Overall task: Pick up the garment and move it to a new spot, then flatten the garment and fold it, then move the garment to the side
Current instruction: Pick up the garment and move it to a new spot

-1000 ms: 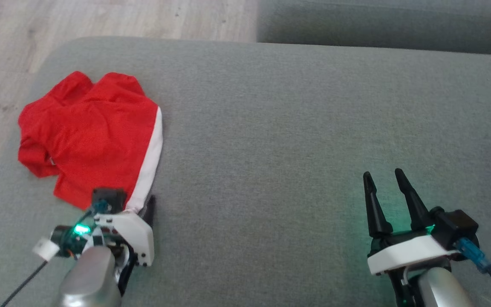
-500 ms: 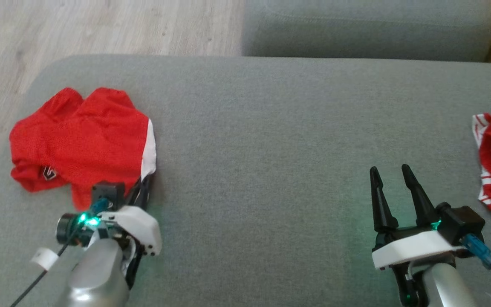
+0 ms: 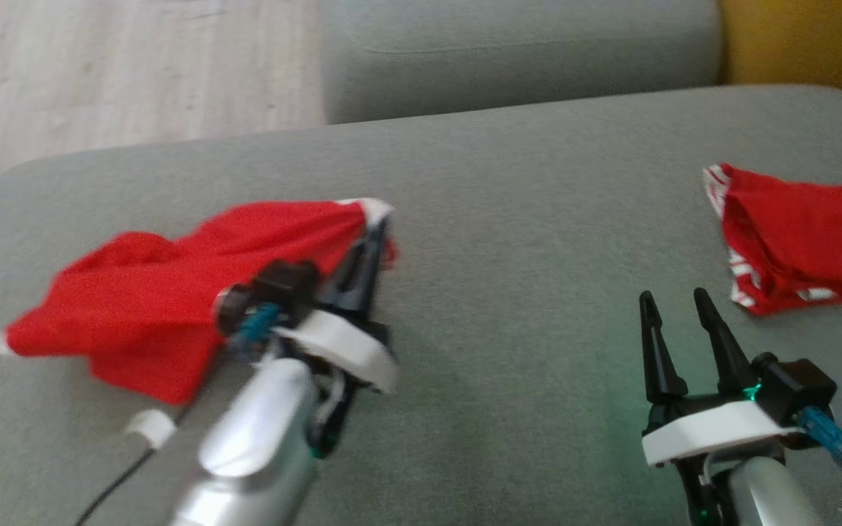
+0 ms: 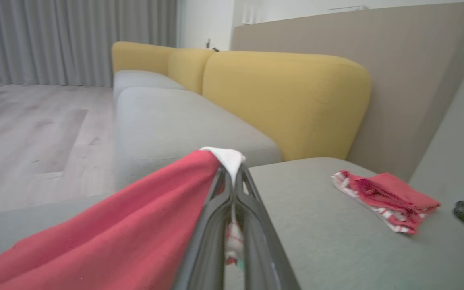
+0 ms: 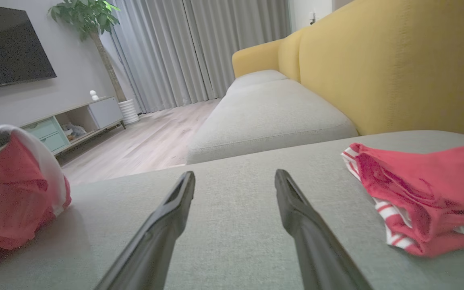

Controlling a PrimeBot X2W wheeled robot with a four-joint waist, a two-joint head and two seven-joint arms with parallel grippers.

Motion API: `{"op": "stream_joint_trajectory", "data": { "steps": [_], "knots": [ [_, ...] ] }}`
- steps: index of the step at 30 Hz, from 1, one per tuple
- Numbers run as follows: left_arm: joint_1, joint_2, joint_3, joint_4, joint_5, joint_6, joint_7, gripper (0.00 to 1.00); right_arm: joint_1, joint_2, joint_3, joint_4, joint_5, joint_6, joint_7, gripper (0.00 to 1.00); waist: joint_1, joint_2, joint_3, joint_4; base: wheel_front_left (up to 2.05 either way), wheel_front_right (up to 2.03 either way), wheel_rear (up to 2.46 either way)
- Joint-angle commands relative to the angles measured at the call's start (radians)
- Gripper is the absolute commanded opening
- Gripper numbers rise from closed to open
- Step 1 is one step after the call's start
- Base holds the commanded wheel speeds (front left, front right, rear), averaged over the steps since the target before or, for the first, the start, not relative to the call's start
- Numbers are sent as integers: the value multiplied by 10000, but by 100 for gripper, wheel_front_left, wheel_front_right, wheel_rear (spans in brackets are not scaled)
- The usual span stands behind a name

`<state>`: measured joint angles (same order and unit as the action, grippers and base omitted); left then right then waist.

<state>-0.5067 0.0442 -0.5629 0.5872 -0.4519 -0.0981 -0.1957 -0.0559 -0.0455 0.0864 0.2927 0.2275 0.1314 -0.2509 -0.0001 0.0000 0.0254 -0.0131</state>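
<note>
- Looking down from the head camera, I see my left hand (image 3: 373, 234) in the middle left of the frame. It is clenched tight on the white edge of the red garment (image 3: 165, 292).
- In the left wrist view its two dark fingers (image 4: 212, 217) are pressed together. The white edge pokes out at their tips in the middle of the frame.
- From those tips the garment runs down to the lower left of that frame, pulled into a long red strip.
- In the head view the other end of the garment lies on the grey sofa seat (image 3: 523, 219), at the left side of the frame.
- My right hand (image 3: 673, 307) is at the lower right of the head view. It is released, with its two fingers spread apart and pointing up the frame over the grey seat.
- A second red cloth (image 3: 801, 234) with white stripes lies folded on the seat at the right edge. It is near my right hand but not touching it.
- The two red things are well apart.
- A yellow sofa back (image 4: 288, 100) fills the upper middle of the left wrist view.
- Pale wood floor (image 3: 99, 73) shows in the upper left of the head view.
- The head view is a bit blurry around my left arm.
</note>
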Motion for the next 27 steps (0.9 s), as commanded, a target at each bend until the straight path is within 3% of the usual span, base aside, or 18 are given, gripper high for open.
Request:
{"op": "stream_joint_trajectory", "data": {
  "steps": [1, 9, 16, 17, 18, 27],
  "knots": [
    [-630, 64, -241, -684, -309, 277, 22, 0, -280, -47, 198, -335, 9, -7, -109, 100, 1, 0, 138, -488, 0, 0, 0],
    [-1781, 62, -2927, -1932, -1850, 1687, -24, 0, -535, -47, 261, -385, 75, -7, -109, 100, 1, 0, 789, -1668, 0, 0, 0],
    [-2730, 61, -4368, -1973, -3087, 2279, -323, 0, -714, -47, 298, -404, 195, -7, -109, 100, 1, 0, 1229, -2220, 0, 0, 0],
    [-2840, 61, -4626, -1906, -3269, 2344, -347, 64, -739, -47, 306, -406, 207, -7, -109, 100, 1, 0, 1277, -2257, 0, 0, 0],
    [-2956, 61, -4882, -1829, -3390, 2404, -381, 100, -760, -47, 314, -408, 215, -7, -109, 100, 1, 0, 1319, -2280, 0, 0, 0],
    [-3319, 61, -6190, -1002, -4415, 2574, -568, 100, -882, -47, 144, -450, 228, -7, -109, 100, 1, 0, 1329, -1855, 0, 0, 0]
  ]
}}
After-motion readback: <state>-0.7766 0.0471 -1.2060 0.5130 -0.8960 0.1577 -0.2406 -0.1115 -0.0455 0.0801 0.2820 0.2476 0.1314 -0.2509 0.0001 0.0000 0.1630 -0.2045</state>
